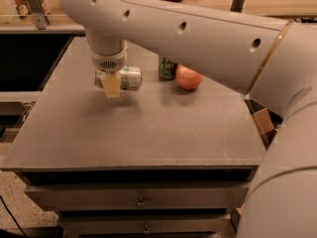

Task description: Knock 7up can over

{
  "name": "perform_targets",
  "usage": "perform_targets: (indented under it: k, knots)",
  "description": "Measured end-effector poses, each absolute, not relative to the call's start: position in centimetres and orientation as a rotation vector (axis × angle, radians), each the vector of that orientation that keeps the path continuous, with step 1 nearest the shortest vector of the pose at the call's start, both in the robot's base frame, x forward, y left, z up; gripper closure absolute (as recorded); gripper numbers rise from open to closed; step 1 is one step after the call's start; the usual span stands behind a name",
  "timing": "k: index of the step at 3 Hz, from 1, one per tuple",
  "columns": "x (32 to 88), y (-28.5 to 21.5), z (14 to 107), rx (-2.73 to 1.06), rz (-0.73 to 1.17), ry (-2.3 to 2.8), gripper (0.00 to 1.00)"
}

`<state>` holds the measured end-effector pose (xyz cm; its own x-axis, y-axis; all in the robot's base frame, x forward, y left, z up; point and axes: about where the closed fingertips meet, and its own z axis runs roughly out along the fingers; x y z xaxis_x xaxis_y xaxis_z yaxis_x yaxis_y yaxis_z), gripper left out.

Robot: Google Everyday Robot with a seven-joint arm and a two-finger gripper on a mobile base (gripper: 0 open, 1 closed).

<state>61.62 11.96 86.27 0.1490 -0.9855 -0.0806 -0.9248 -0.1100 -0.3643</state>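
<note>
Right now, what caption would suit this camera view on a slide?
Robot's hand grips the 7up can sideways over a grey table, near a dark green can and a reddish fruit.
</note>
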Motion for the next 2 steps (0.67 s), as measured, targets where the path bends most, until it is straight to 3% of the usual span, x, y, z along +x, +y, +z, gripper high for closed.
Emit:
perform_targets:
  k: [1, 2]
  knots:
    - [59.5, 8.1, 84.9, -2.276, -0.416, 1.914, 1.00]
    - [57.9, 5.7, 84.5, -2.383, -0.462, 1.959, 0.82]
